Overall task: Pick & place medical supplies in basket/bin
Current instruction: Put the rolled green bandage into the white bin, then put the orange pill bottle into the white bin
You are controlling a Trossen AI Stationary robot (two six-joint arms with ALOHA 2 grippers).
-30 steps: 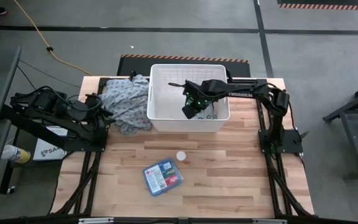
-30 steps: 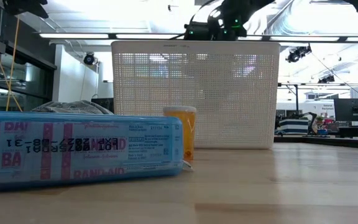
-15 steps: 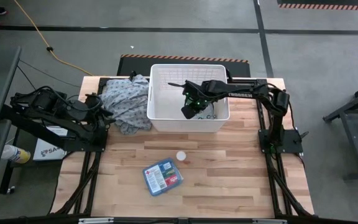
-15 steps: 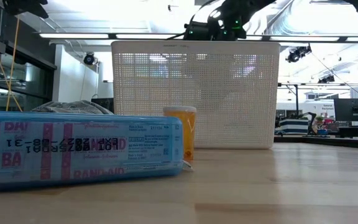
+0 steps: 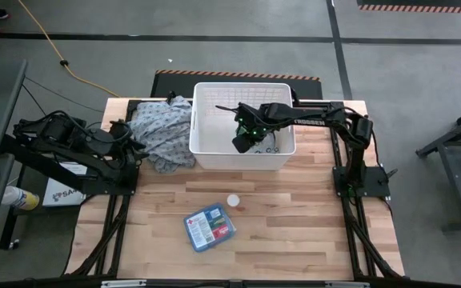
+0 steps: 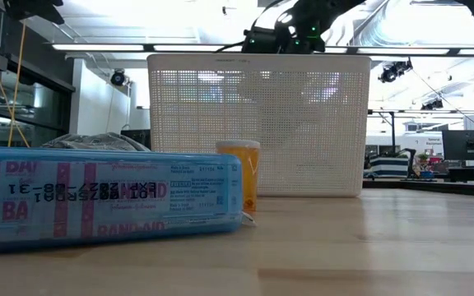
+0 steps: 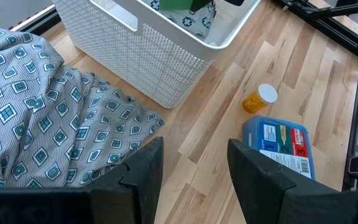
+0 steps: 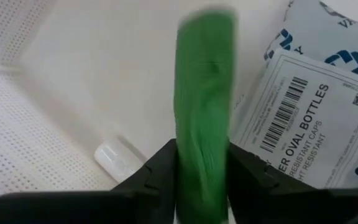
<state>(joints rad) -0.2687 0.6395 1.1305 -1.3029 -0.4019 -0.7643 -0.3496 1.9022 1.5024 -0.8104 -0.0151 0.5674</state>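
Note:
The white slatted basket stands at the table's far middle. My right gripper reaches down inside it, shut on a green item. Under it, a grey-white labelled packet and a small white item lie on the basket floor. The blue first-aid box lies flat on the near table. An orange bottle with a white cap sits beside it. My left gripper waits open by the cloth heap. My right gripper pinches the green item between its two fingers, at the item's near end. The fingers come from above, slanting down into the basket. The item sticks out forward past the fingertips, above the basket floor.
A grey-blue patterned cloth heap lies against the basket's left wall. Bare wood spreads over the near and right parts of the table. The arm bases stand at the left and right edges.

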